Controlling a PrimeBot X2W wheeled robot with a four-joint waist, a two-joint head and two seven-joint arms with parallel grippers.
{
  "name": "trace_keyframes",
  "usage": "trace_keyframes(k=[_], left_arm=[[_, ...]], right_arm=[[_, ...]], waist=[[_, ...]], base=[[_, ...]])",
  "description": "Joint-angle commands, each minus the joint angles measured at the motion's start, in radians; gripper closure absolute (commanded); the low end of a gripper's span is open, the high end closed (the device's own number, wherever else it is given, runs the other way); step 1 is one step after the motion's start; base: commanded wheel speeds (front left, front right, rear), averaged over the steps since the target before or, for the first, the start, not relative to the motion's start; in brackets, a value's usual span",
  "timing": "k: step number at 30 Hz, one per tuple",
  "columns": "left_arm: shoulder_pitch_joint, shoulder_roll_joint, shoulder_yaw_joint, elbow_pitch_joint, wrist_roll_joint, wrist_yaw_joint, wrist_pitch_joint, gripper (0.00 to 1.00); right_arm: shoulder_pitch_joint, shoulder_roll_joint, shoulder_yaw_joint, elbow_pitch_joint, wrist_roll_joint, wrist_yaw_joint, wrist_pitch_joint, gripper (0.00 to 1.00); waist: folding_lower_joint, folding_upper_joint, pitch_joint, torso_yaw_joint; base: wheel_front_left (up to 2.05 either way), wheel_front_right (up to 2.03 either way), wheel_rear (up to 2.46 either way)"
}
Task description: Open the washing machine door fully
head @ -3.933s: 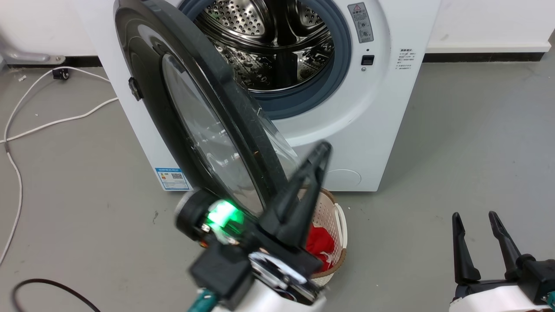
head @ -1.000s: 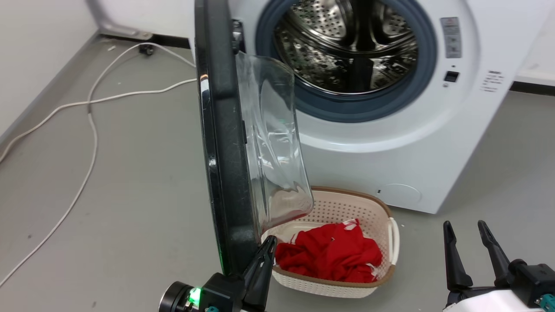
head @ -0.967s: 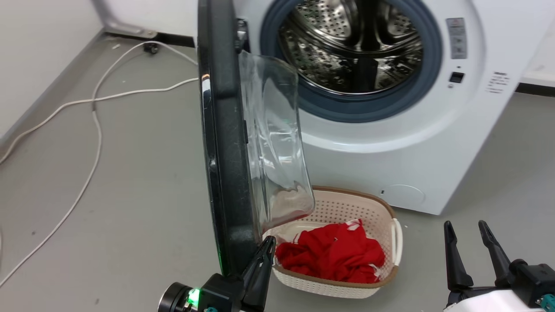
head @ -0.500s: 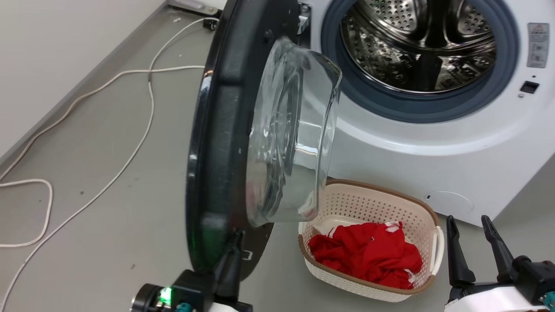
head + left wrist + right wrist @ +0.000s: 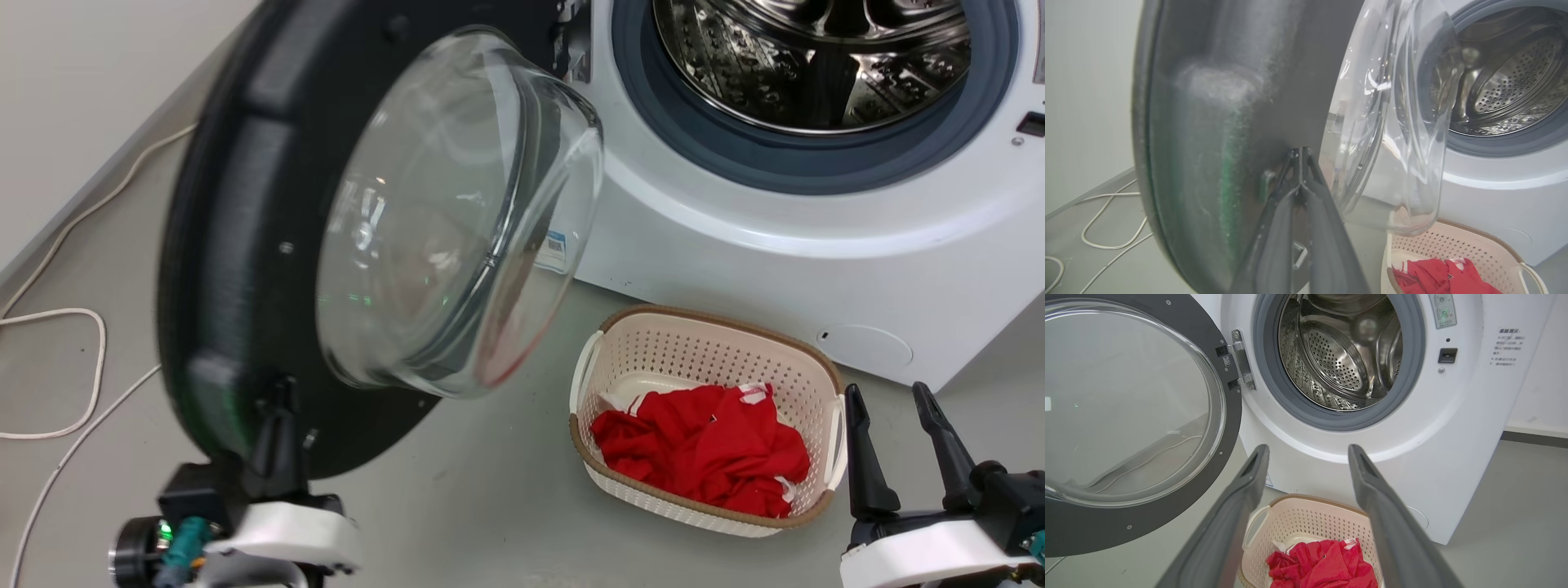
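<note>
Far left, a white cable (image 5: pixel 101 359) trails loose over the grey floor, outside the door's swing as far as I can see. Next comes the left gripper (image 5: pixel 282 392), low down. Its two dark fingers are pressed together with nothing that I can make out between them, and their tips rest against the black inner face of the washing machine door (image 5: pixel 237 245) near its free edge. My guess is that it pushes with closed fingers and does not grip, since a push far from the hinge (image 5: pixel 1240 359) gives the best leverage. The door stands swung well out to the left of the opening, its glass bowl (image 5: pixel 441 220) bulging toward the room. From the right wrist view it looks close to level with the machine's front, so I'd say the opening is nearly complete with perhaps a little swing left. Right of the hinge, the washing machine (image 5: pixel 735 269) shows its grey-blue gasket (image 5: pixel 816 163) and steel drum (image 5: pixel 816 49) fully uncovered. On the floor just before it sits a pale basket (image 5: pixel 702 359) holding red laundry (image 5: pixel 702 449), presumably handy for loading and clear of the door. At the far right, the right gripper (image 5: pixel 888 392) waits low beside the basket, its fingers spread apart and holding nothing. I take it to be parked out of the way.
</note>
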Motion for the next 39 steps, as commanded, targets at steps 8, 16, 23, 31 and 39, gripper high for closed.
trace_keyframes(k=[8, 16, 23, 31, 39], left_arm=[[-0.088, 0.066, 0.159, 0.114, -0.072, -0.032, -0.047, 1.00], [-0.182, 0.117, 0.237, 0.234, -0.092, -0.088, -0.057, 1.00], [-0.232, 0.124, 0.300, 0.308, -0.090, -0.126, -0.061, 1.00], [-0.168, 0.088, 0.328, 0.247, -0.012, -0.112, -0.060, 1.00], [-0.034, 0.032, 0.242, 0.140, 0.076, -0.102, -0.059, 1.00]], right_arm=[[-0.034, 0.002, -0.005, -0.024, -0.018, -0.001, 0.017, 0.00], [-0.062, 0.002, 0.004, -0.034, -0.029, -0.001, 0.030, 0.00], [-0.070, 0.002, 0.002, -0.026, -0.031, -0.001, 0.031, 0.00], [-0.074, 0.002, -0.013, -0.009, -0.030, -0.001, 0.013, 0.00], [-0.049, 0.002, -0.015, 0.036, -0.007, -0.001, -0.017, 0.00]], waist=[[0.0000, -0.0001, 0.054, -0.017], [0.0000, -0.0001, 0.094, -0.035], [0.0000, -0.0001, 0.106, -0.049], [0.0000, -0.0001, 0.077, -0.074], [0.0000, -0.0001, -0.010, -0.121]], base=[[0.00, 0.00, 0.00], [0.00, 0.00, 0.00], [0.00, 0.00, 0.00], [0.00, 0.00, 0.00], [0.00, 0.00, 0.00]])
